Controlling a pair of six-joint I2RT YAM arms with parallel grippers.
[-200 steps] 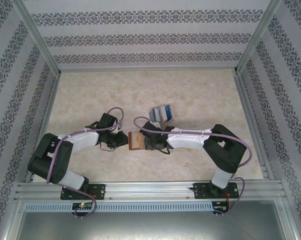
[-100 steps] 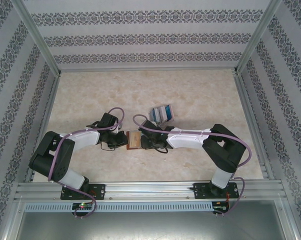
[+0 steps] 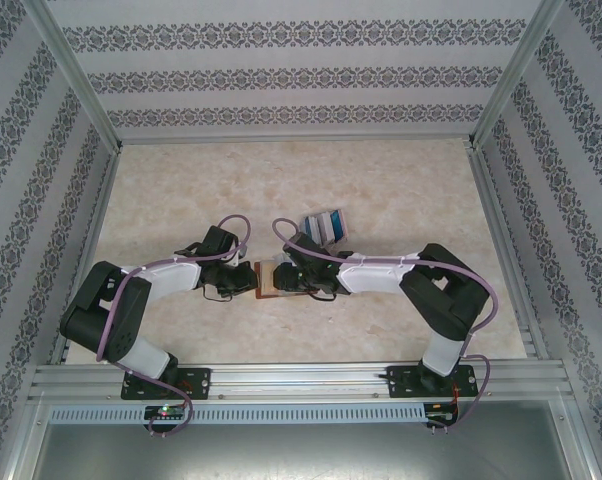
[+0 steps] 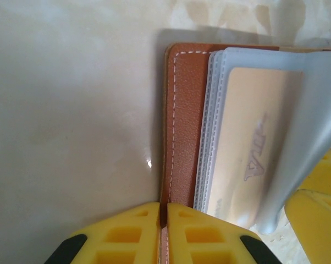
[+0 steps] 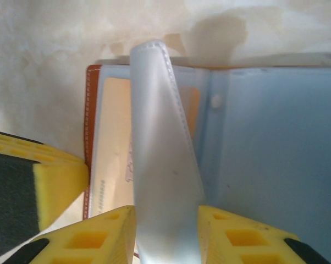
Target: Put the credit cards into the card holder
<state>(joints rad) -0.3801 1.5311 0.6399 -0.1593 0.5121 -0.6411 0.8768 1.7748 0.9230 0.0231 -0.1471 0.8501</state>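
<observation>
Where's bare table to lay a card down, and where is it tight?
Free: the far half of the table up to the back wall; the near strip between both arm bases. Crowded: the centre, where the left hand grips the card holder and the right hand is open over it, with the credit cards stacked just beyond the right hand.

A pale beige marbled tabletop (image 3: 381,180) lies under soft, even light. White wallpaper with grey ornamental bands covers the back wall (image 3: 301,60) at 12 o'clock and the side walls (image 3: 21,170) at 9 and 3. Aluminium posts (image 3: 72,72) rise at the far corners, and a metal rail (image 3: 301,375) runs along 6 o'clock.
</observation>
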